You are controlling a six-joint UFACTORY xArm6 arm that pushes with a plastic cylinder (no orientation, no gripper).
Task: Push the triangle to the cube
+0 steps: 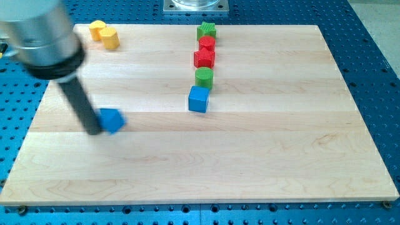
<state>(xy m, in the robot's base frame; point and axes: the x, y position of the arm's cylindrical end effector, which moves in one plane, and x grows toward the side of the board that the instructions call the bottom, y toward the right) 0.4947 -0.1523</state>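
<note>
The blue triangle, a small matte block with a wedge-like outline softened by blur, lies on the pale wooden worktop well to the view's left of the blue cube and slightly lower in the view. My tip, the lower end of a straight dark rod, touches or nearly touches the triangle's left side, so the triangle sits between the tip and the cube. There are no fingers on this arm, so nothing is being grasped; the rod is sweeping its end low over the wood, pushing the block toward the cube. The blue cube has crisp square faces and stands near the middle of the worktop. Just above the cube, touching or almost touching it, is a green block with a rounded top. Further above the cube comes a red block with a notched, star-like outline, then a second red block, then a green star-like block near the top edge. Far to the upper left of the cube, two yellow blocks sit pressed together near the worktop's corner. The wood shows long horizontal grain bands, and it rests on a blue perforated metal base.
</note>
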